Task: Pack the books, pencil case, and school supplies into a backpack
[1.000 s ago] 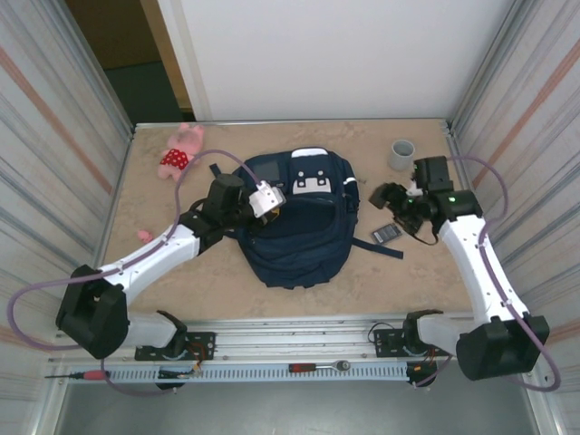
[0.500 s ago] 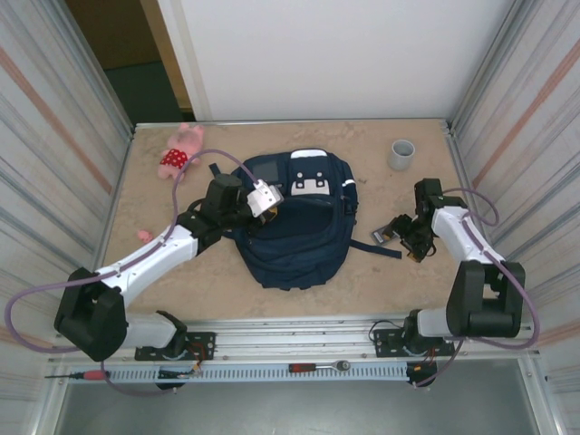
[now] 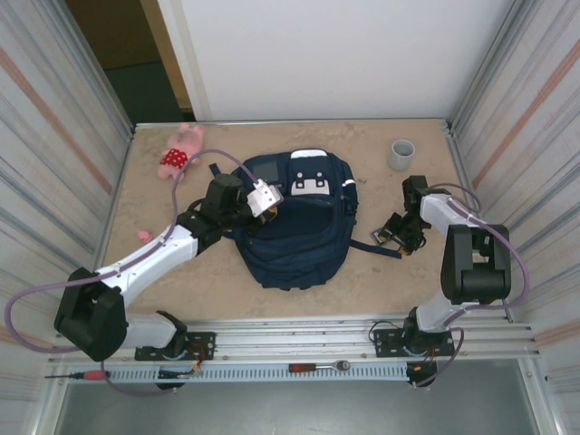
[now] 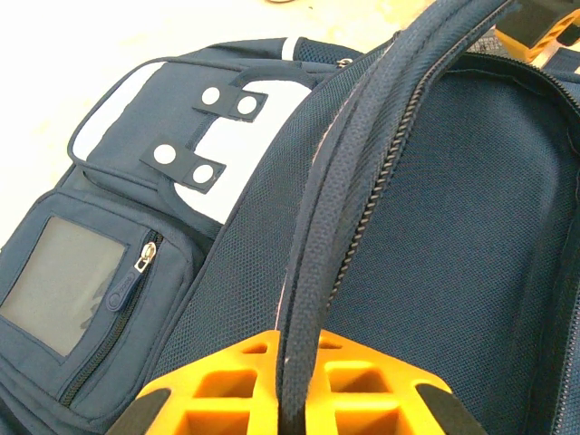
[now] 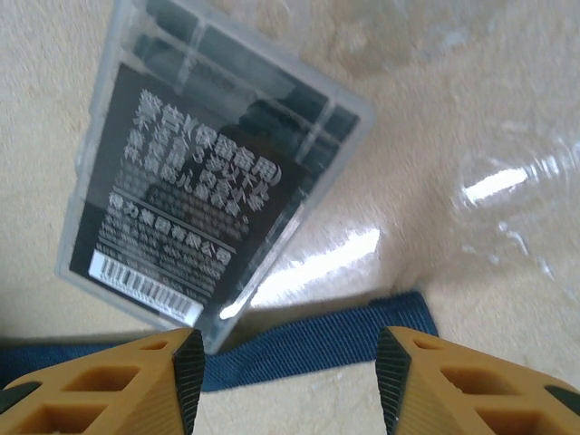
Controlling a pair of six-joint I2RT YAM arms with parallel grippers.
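Pink plush toy (image 3: 181,149) at the far left corner of the table (image 3: 217,290), well apart from everything else. Left gripper (image 3: 270,201) rests on the left shoulder of the navy backpack (image 3: 299,240); in the left wrist view its orange fingers (image 4: 217,399) are closed on the raised zip rim of the backpack (image 4: 435,236), pinching the fabric between them (image 4: 297,349). The backpack lies flat at mid-table, its long axis running away from the arm bases, with the white-patched top toward the far wall and the main compartment unzipped. A navy strap (image 3: 376,246) trails from its right side. Just beside the strap lies the clear pack (image 5: 217,172), dark printed face up, its long axis running up the right wrist frame with a slight lean and its barcode end nearest the fingers; one near corner reaches the strap (image 5: 308,349). Right gripper (image 3: 399,232) hangs low over this spot, fingers part open and holding nothing (image 5: 290,362). Grey cup (image 3: 401,154) stands upright at far right. The surface is beige and marbled; ribbed metal walls (image 3: 54,154) close both sides.
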